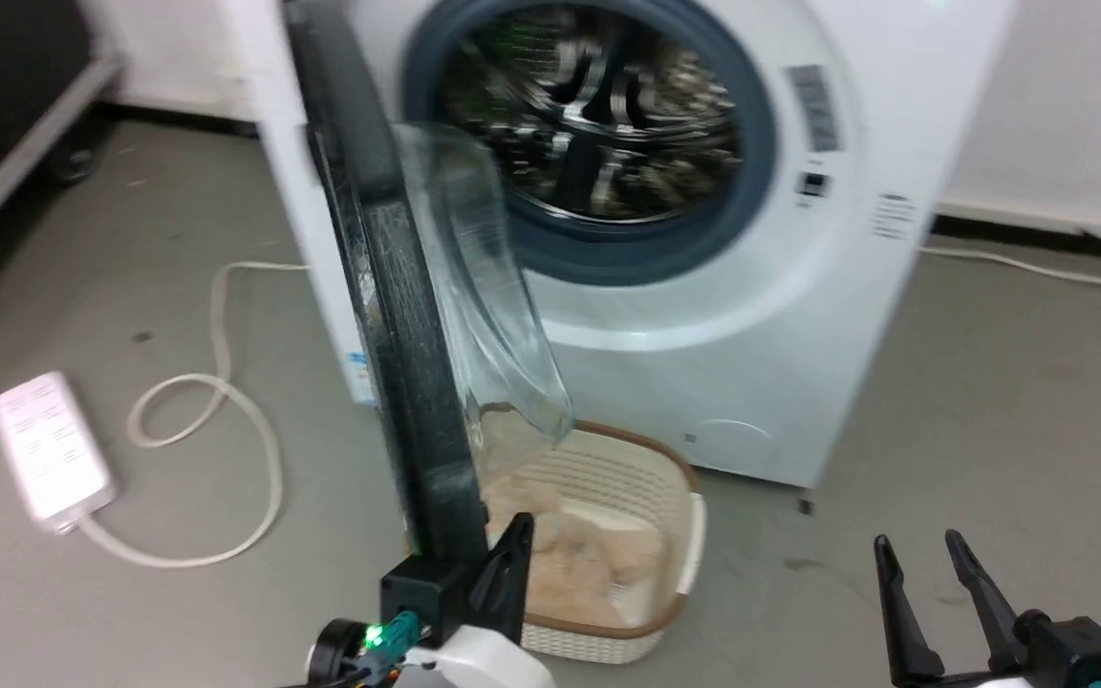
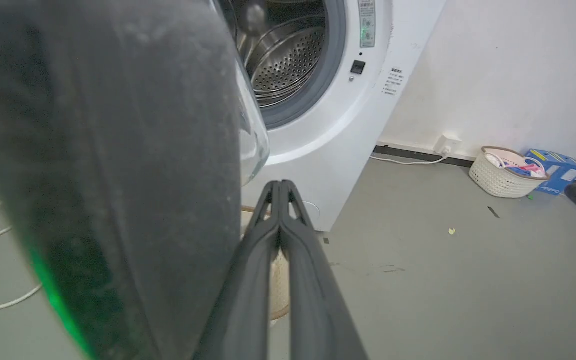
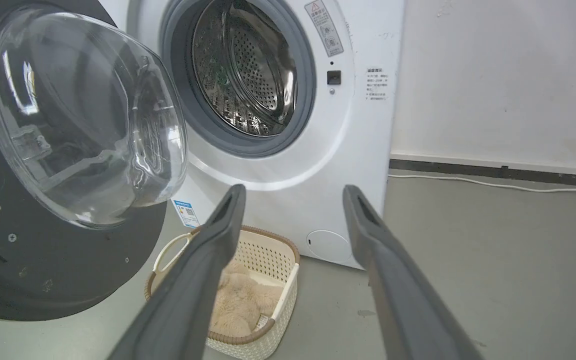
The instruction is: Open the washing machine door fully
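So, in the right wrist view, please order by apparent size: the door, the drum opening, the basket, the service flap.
1. washing machine door, nearest the camera.
2. drum opening and basket, about alike.
3. service flap.

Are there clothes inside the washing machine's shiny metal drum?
No, the perforated steel drum is bare metal inside, wherever it can be seen.

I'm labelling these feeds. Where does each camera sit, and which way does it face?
Head view: on the head, looking forward and down at the washing machine door edge-on; left end effector and right end effector below.
Left wrist view: along its shut fingers, door rim close beside them.
Right wrist view: along its open fingers toward the drum.
Shared: head and right wrist views both show the basket.
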`<state>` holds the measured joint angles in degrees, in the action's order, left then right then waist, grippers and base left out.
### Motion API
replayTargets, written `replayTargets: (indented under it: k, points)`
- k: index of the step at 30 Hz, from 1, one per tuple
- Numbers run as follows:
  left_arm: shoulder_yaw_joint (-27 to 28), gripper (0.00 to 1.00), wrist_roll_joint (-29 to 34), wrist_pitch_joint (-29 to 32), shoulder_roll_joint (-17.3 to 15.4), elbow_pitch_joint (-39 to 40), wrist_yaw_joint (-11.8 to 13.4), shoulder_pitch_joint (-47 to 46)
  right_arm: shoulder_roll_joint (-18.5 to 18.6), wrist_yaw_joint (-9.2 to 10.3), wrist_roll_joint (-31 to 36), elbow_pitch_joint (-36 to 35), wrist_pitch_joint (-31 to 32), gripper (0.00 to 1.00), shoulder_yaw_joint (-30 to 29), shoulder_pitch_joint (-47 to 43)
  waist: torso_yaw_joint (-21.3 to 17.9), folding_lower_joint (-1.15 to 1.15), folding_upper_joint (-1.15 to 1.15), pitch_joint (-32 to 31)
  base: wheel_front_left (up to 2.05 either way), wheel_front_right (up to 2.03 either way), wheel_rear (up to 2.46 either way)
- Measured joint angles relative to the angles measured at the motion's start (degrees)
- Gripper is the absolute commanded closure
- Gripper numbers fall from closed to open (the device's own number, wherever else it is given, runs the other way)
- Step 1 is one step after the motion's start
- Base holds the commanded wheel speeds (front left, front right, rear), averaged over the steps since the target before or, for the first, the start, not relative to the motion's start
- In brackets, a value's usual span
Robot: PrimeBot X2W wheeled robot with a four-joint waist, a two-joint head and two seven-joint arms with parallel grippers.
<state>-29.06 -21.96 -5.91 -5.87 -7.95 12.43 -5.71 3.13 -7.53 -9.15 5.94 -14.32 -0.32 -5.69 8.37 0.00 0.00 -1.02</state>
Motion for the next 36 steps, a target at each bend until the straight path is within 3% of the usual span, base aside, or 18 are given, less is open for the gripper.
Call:
replayTargets:
  k: [9,16,22,25,32,36]
  points:
    - [2.47,1.0,-0.78,0.44,-3.82,1.6,0.53,0.92,-0.07,0.0,-0.44,0.13,-0.01,0.0,0.14,-0.28,9.63,0.0,0.0,-0.43,0.0,0.0,0.0]
    - [8.62,1.0,-3.07,1.33,-7.78,1.57,1.33,-1.43,-0.1,0.0,-0.03,-0.6,0.37,0.0,1.8,0.34,15.23,0.0,0.0,1.78,0.0,0.0,0.0]
    - [15.02,1.0,-6.04,1.41,-11.83,-0.93,1.44,-6.27,1.04,0.0,0.58,-2.08,1.89,0.0,3.11,1.91,16.6,0.0,0.0,6.53,0.0,0.0,0.0]
    - [18.68,1.0,-8.8,2.32,-14.36,-3.04,0.08,-9.68,3.05,0.0,0.77,-3.38,3.16,0.0,3.93,3.19,16.52,0.01,0.0,9.22,0.0,0.0,0.0]
    - [26.26,1.0,-11.02,2.13,-23.01,-11.76,-1.56,-17.57,7.11,0.0,0.66,-6.67,5.16,0.0,4.21,6.53,14.58,0.01,0.0,16.04,0.0,0.0,0.0]
    - [28.82,1.0,-11.94,1.03,-26.26,-16.85,-2.55,-21.52,8.34,0.0,0.48,-7.08,5.23,0.0,3.89,7.11,12.88,0.02,0.0,19.16,0.0,0.0,0.0]
